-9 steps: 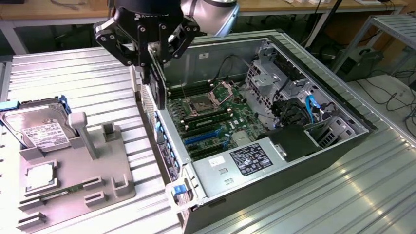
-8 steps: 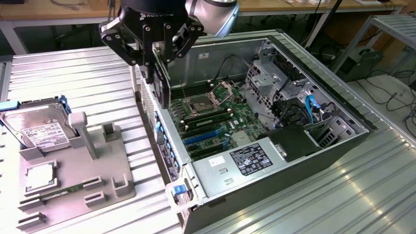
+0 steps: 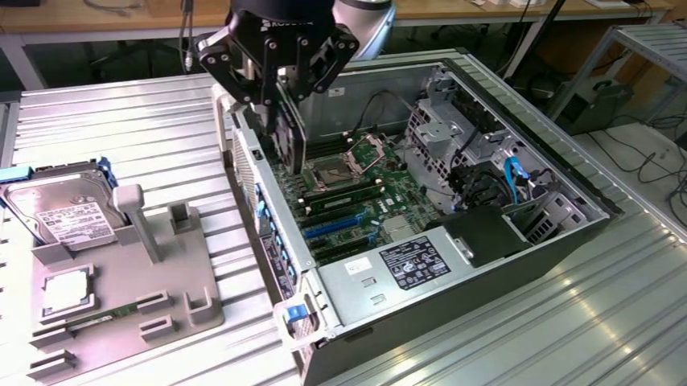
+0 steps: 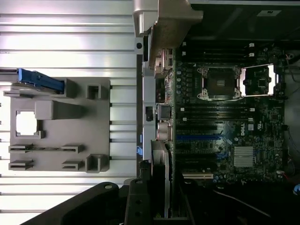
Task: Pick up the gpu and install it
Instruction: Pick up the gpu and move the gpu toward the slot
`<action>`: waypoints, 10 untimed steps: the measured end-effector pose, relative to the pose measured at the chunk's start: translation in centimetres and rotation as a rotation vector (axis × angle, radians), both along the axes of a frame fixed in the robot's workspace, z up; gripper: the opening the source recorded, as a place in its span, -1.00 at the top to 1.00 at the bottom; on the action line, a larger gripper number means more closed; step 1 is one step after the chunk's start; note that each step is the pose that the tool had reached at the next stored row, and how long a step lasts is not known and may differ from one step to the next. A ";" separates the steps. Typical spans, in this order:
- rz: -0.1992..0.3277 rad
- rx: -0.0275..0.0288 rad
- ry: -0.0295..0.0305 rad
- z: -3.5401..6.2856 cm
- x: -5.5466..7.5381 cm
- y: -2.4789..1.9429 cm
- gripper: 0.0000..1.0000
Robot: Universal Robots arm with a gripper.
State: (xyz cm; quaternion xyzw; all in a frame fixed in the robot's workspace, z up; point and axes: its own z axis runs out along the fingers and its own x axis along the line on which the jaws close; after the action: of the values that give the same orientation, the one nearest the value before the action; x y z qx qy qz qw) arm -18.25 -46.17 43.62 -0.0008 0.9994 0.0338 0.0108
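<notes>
Up over the open computer case [image 3: 462, 297], the gpu [image 3: 283, 137] hangs on edge, a dark flat card held upright beneath the claw [image 3: 277, 100]. The claw's two fingers are clamped on the card's upper part, one on each face. In the wrist view the gpu [image 4: 161, 183] shows edge-on as a thin strip with its pale bracket side running along the case's rear wall.

The card's lower edge hangs above the case opening, close to the wall on the exterior view's left and just beside the CPU socket [image 3: 327, 175]. That edge does not touch the motherboard [image 3: 376, 205]. The socket's metal frame stands open. The blue expansion slots [image 3: 335, 225] lie further along the board, between the socket and the power supply [image 3: 413, 264] with its dark label, and the card is not over them.

The case lies on its side with its cover off, on a ribbed metal counter [image 3: 140, 121]. Well apart from it, on the exterior view's left, a grey fixture tray [image 3: 161, 297] rests on the same counter. A silver hard drive [image 3: 67, 213] with a white label leans at the tray's far end, a square processor chip [image 3: 67, 291] sits in a recess near the middle, and a narrow green memory stick [image 3: 102, 315] lies in a slot near the tray's front.
</notes>
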 end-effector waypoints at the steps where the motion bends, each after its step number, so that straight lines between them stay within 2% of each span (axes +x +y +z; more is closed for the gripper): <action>1: 0.000 0.0000 0.0000 0.00 0.2 0.00 0.44; 10: 0.000 -0.0001 0.0001 0.00 1.7 0.00 0.44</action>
State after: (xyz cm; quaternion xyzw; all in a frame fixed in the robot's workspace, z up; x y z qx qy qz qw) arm -16.51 -46.17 43.63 -0.0008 0.9994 0.0337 0.0107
